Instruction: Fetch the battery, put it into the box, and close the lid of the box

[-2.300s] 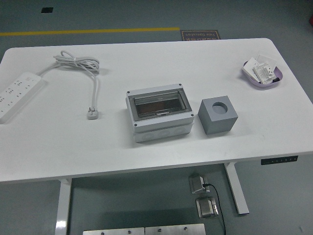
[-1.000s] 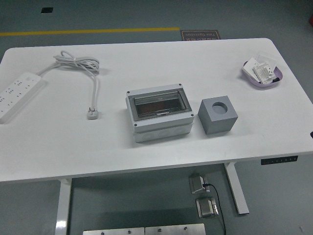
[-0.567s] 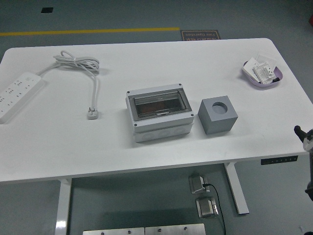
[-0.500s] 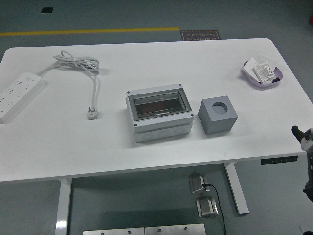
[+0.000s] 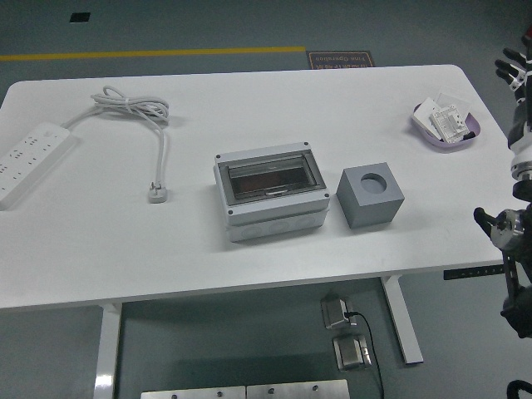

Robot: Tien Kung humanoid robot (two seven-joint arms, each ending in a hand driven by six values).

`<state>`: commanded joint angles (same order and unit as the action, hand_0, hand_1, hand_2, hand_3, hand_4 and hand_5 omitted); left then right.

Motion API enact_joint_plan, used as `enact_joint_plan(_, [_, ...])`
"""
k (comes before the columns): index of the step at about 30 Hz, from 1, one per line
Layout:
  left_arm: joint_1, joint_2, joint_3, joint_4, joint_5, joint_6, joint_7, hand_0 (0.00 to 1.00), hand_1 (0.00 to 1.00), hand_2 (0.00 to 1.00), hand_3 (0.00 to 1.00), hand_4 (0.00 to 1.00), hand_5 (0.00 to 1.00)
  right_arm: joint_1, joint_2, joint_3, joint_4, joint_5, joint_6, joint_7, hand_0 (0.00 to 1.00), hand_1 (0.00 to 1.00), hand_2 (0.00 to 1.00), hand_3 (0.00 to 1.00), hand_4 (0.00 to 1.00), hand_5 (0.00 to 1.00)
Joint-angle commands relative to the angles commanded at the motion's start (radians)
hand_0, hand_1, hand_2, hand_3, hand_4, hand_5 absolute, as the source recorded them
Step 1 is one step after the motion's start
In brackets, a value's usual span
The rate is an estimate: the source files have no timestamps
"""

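Note:
The grey box (image 5: 271,193) with a smoky see-through lid stands mid-table, and its lid lies flat and closed. A grey cube (image 5: 371,194) with a round hole in its top sits just right of it. At the far right a purple dish (image 5: 450,138) holds small white packets (image 5: 443,120); I cannot pick out a battery among them. My right arm (image 5: 512,241) rises along the right edge, beyond the table's side. Its hand (image 5: 515,68) is up at the top right corner, right of the dish, fingers spread and holding nothing. No left arm shows.
A white power strip (image 5: 30,155) lies at the left edge. Its coiled cable (image 5: 133,106) runs down to a plug (image 5: 157,193) left of the box. The table (image 5: 249,249) has bare surface in front of the box.
My right arm has come further into view along the right edge, and its hand now shows at the top right beside the purple dish. Nothing on the table moved.

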<state>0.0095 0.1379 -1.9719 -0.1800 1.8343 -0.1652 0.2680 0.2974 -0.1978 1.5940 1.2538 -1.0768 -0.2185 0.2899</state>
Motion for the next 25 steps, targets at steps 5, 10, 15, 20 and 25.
enact_joint_plan(5, [0.006,0.002,0.003,0.0,-0.009,0.005,0.014,0.674,0.678,0.652,0.747,0.734,0.392,0.019,-0.033,-0.059,-0.002,-0.009,0.013,-0.068,0.751,0.702,0.747,0.8,0.904,0.743])
enact_joint_plan(10, [0.012,0.003,0.003,0.0,-0.008,0.014,0.025,0.674,0.678,0.653,0.747,0.734,0.392,0.04,-0.075,-0.109,-0.003,-0.016,0.014,-0.116,0.789,0.729,0.773,0.831,0.908,0.747])
enact_joint_plan(15, [0.013,0.006,0.002,0.0,-0.008,0.02,0.032,0.674,0.678,0.653,0.747,0.734,0.392,0.061,-0.123,-0.161,-0.012,-0.002,0.007,-0.144,0.807,0.735,0.776,0.837,0.908,0.752])
enact_joint_plan(20, [0.013,0.011,0.0,0.0,-0.009,0.026,0.036,0.674,0.678,0.653,0.747,0.734,0.392,0.074,-0.161,-0.206,-0.025,0.025,0.0,-0.161,0.807,0.735,0.776,0.837,0.908,0.752])
enact_joint_plan(25, [0.013,0.015,-0.002,0.0,-0.013,0.032,0.044,0.675,0.681,0.654,0.748,0.735,0.392,0.08,-0.175,-0.221,-0.027,0.037,-0.006,-0.167,0.811,0.739,0.777,0.841,0.914,0.764])
